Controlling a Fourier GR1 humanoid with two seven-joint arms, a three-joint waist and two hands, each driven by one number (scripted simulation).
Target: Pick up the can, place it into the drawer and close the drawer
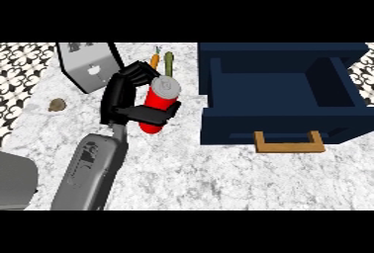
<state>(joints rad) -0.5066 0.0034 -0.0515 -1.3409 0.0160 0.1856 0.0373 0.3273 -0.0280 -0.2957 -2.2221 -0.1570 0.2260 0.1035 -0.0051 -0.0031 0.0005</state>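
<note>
So the left hand (pixel 124 101) comes up from the bottom edge on a grey forearm, fingers and thumb curled round the red can (pixel 159 104), which sits tilted over the marble counter (pixel 219 178), left of the open navy drawer (pixel 281 94). Can't make out any label on it.
</note>
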